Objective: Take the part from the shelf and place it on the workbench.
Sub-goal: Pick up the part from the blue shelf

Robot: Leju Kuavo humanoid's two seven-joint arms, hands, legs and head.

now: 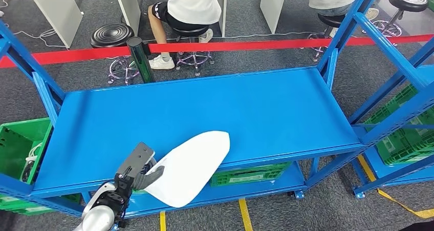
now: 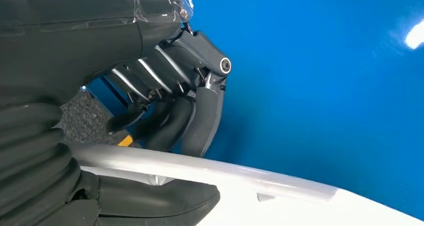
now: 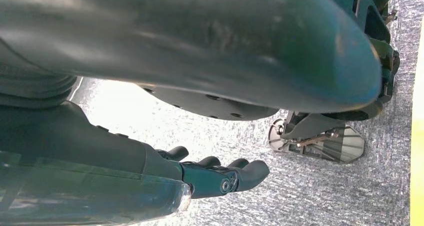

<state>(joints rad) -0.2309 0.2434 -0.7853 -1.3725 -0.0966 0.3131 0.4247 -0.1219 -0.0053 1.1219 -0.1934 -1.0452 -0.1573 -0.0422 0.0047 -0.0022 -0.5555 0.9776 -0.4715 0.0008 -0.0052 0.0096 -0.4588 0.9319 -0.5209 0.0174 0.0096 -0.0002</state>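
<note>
the left hand (image 1: 134, 175) holds the white part (image 1: 190, 165). in the head view the hand comes in at about 7 o'clock, and the part sticks out from it toward 2 o'clock. the far end of the part lies over the blue shelf (image 1: 266, 108). the near end hangs out past the front edge of the shelf, over the lower level. i cannot tell if the part touches the shelf top or floats just above it.

in the left wrist view the fingers (image 2: 202, 121) curl down onto one face of the part's rim (image 2: 210, 171), and the thick thumb (image 2: 160, 201) sits on the other face. so the hand is pinching the part's edge between thumb and fingers.

the right hand (image 3: 220, 176) hangs by the robot's side, over the grey floor. its fingers are a bit curled and apart, and there is nothing in them.

how far along? i think the first bit is about done: the part is gripped and is half off the shelf. what is left is to lift it all the way off, carry it to the workbench, and put it down there. i see no workbench here, so the robot may need to turn or walk.

a green crate (image 1: 18, 144) sits at about 9 o'clock. a red tape (image 1: 245, 45) runs behind the shelf, and a person (image 1: 189, 11) sits on a stool behind it.
</note>
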